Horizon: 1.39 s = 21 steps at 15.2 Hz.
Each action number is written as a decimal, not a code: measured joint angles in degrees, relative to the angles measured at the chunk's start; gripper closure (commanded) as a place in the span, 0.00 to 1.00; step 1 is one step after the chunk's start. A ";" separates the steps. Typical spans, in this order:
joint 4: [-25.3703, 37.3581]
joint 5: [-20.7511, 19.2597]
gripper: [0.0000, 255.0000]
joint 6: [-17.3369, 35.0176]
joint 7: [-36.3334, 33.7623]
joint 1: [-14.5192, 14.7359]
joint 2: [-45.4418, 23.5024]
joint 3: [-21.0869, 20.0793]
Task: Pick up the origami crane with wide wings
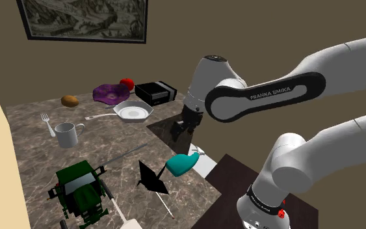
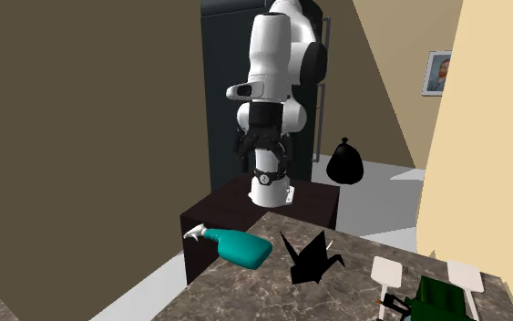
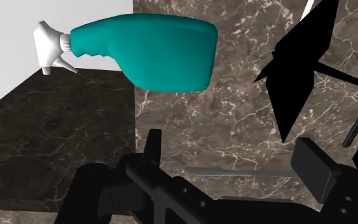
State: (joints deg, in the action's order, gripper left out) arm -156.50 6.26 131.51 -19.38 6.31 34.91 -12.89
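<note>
Your claw (image 3: 234,156) hangs spread and empty over the marble tabletop (image 3: 234,108) near its edge. The black origami crane (image 3: 298,76) stands on the tabletop by that edge, clear of both fingers. Just beside it, a teal spray bottle (image 3: 152,51) lies overhanging the edge.

The gripper (image 3: 233,151) is pointing down at a brown marbled counter (image 3: 234,114), its two black fingers (image 3: 315,167) standing apart with nothing clasped between them. A teal spray bottle (image 3: 158,51) is lying on its side across the counter's edge, its white nozzle showing against a white area (image 3: 6,38). A black paper crane (image 3: 301,76) is resting on the counter beside the bottle's base, apart from it. A darker marbled surface (image 3: 56,127) is adjoining the counter. A thin grey rod (image 3: 241,170) is lying between the fingers.
</note>
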 measured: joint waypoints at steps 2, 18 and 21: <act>-0.84 0.76 0.00 5.68 -1.78 0.53 -3.82 -1.92; 5.98 -34.17 0.00 39.00 -38.79 -7.00 -39.43 -13.47; 7.12 -43.63 0.00 40.60 -46.45 -4.51 -42.65 -9.43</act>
State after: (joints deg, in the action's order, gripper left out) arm -149.38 -37.37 172.11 -65.83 1.79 -7.74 -22.32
